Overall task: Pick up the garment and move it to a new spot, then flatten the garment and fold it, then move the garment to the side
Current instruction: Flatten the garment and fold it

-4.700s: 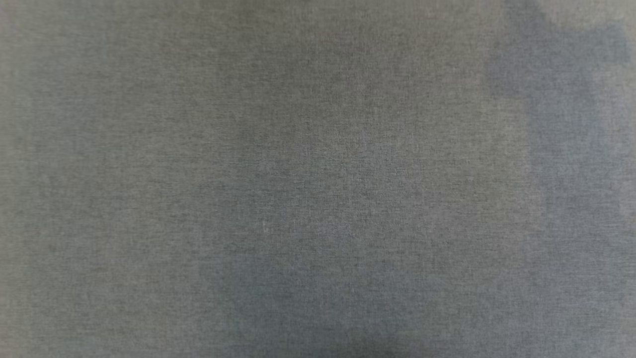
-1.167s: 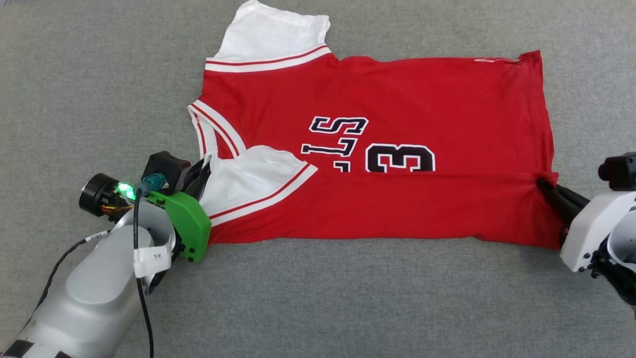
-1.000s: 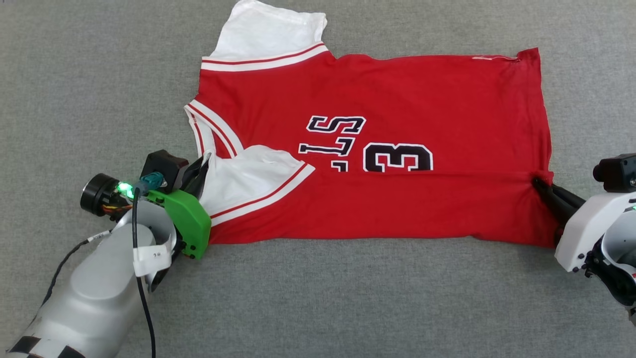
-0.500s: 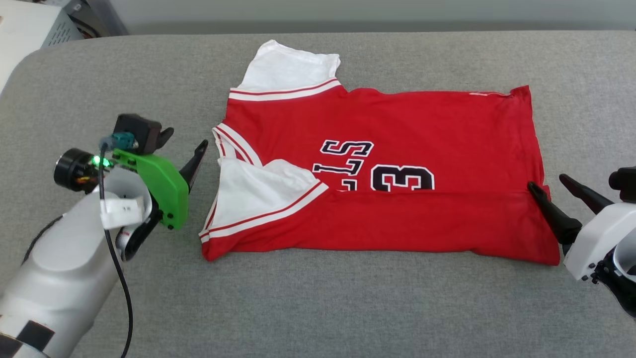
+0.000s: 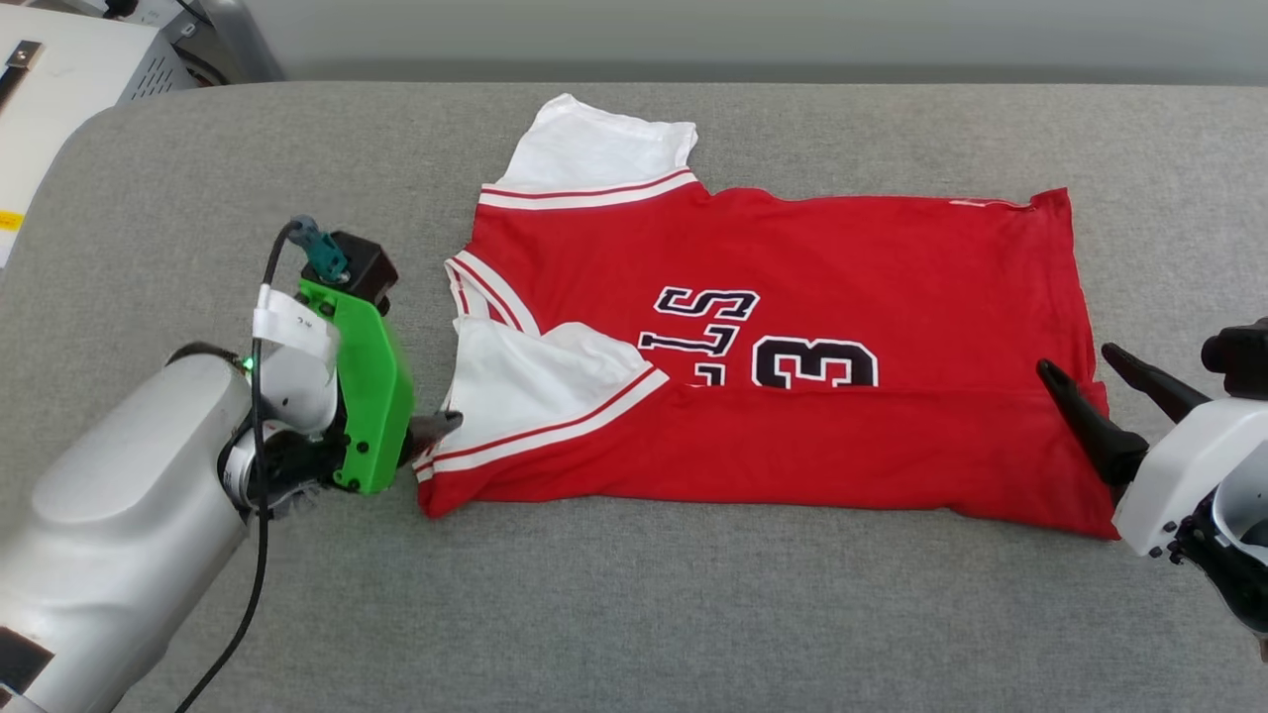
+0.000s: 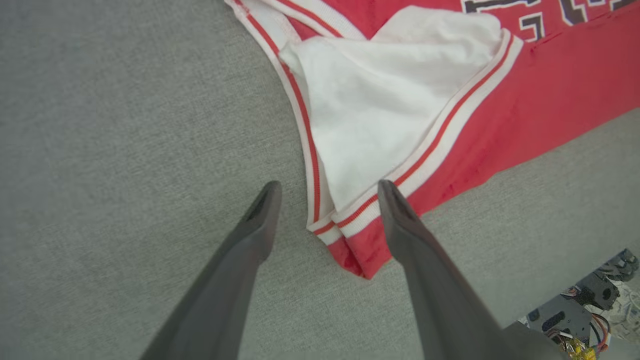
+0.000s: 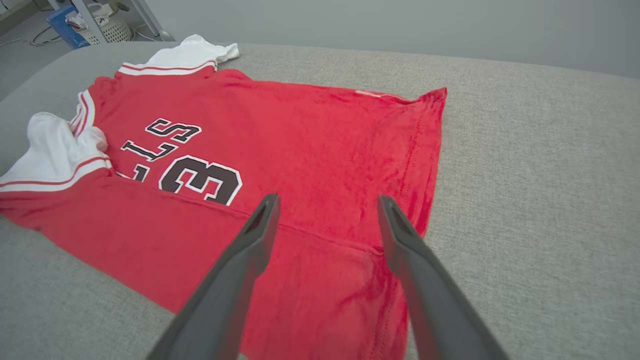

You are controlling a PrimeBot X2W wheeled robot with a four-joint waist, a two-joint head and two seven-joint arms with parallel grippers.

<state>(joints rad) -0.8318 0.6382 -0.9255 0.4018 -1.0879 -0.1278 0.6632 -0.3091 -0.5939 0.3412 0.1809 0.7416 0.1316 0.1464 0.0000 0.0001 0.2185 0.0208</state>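
1. Although it was pinched at both ends earlier, the garment [image 5: 792, 297] now lies free across the middle of the grey fabric-covered tabletop [image 5: 634, 614], collar to the left, hem to the right.
2. Its near long edge is folded up over the body and covers the lower part of the black print [image 5: 763, 347]. The near sleeve [image 5: 535, 381] lies turned in on the red, while the far sleeve [image 5: 594, 149] sticks out flat.
3. The left pincer [image 6: 327, 186] has come back to the cloth: its fingers stand spread, straddling the near collar-side corner without gripping it.
4. The right pincer [image 5: 1078, 358] is likewise open and hovers just over the hem at the fold line, holding nothing.
5. Judging by this, the first lengthwise fold is laid and keeps its shape. The far side and its sleeve are not yet folded in, and the crosswise fold and the move aside remain.
6. A white box [image 5: 69, 69] stands beyond the tabletop's far left corner, well apart, and a cable [image 5: 260, 555] hangs along the left arm. Nothing blocks the cloth, though either finger close to an edge could snag the fresh fold when withdrawn.
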